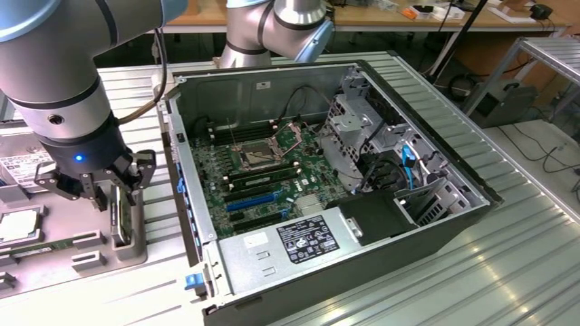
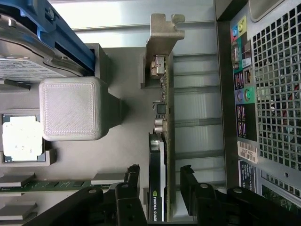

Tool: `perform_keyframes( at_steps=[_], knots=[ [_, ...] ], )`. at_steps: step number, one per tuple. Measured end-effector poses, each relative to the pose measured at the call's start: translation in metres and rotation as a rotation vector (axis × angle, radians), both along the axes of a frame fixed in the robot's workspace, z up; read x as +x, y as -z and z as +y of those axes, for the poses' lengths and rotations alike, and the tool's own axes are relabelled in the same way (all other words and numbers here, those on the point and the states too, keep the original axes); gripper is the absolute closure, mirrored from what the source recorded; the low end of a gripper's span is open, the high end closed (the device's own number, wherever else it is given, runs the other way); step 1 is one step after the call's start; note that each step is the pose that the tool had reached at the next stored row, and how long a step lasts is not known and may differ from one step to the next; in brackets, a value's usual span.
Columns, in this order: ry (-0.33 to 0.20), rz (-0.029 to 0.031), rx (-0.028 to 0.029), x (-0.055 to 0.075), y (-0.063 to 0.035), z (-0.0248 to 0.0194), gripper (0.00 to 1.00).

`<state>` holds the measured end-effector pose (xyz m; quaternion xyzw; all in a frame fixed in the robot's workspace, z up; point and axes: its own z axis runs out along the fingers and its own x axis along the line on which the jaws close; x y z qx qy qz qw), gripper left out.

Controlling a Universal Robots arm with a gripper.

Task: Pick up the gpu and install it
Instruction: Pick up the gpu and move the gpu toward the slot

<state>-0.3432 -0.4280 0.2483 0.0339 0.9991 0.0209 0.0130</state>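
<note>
Left: gripper spread wide, its two fingers astride the one gpu, clear of both faces, not yet pinching. Stood on edge in a slot of the gray parts tray, likely to leave both faces free for grabbing. Right: one open computer case, motherboard bared for the install.

The gpu stands on edge in a slot of the parts holder. The holder sits on the table, at the exterior view's left of the computer case. The gripper hangs over the gpu, one finger either side, not touching.
</note>
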Motion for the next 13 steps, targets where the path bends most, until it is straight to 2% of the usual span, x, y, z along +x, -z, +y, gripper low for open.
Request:
perform_keyframes(
  at_steps=[1,6,7,8,13],
  knots=[
    [0.0,0.0,0.0,0.0,0.0,0.0,0.58],
    [0.0,0.0,0.0,0.0,0.0,0.0,0.58],
    [0.0,0.0,0.0,0.0,0.0,0.0,0.6],
    [0.0,0.0,0.0,0.0,0.0,0.0,0.66],
    [0.0,0.0,0.0,-0.0023,0.0002,0.0,0.66]
  ],
)
